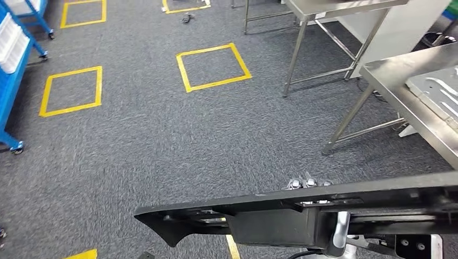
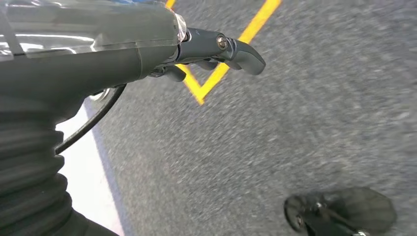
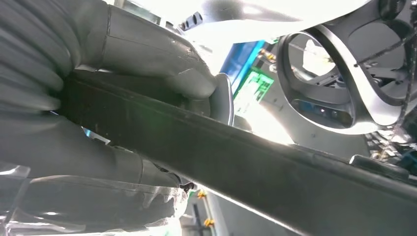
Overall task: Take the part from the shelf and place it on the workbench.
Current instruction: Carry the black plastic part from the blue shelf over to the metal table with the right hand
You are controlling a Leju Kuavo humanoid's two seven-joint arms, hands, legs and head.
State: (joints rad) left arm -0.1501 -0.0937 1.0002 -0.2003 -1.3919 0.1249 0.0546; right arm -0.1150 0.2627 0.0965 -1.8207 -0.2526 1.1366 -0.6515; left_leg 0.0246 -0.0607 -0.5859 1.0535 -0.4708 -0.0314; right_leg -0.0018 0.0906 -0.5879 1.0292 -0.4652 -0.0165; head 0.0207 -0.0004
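Grey carpet (image 1: 146, 145) marked with yellow taped squares (image 1: 213, 67) covers the floor. A steel workbench (image 1: 397, 94) stands at right, a blue shelf (image 1: 11, 81) at left. The long black part (image 1: 281, 213) is carried low across the head view, clamped by the right hand (image 3: 123, 103), thumb over its edge. The left hand (image 2: 162, 54) holds nothing, fingers curled in.

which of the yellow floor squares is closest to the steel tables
The yellow square in the middle of the head view: it lies just left of the steel table legs; the others sit further left or beyond.
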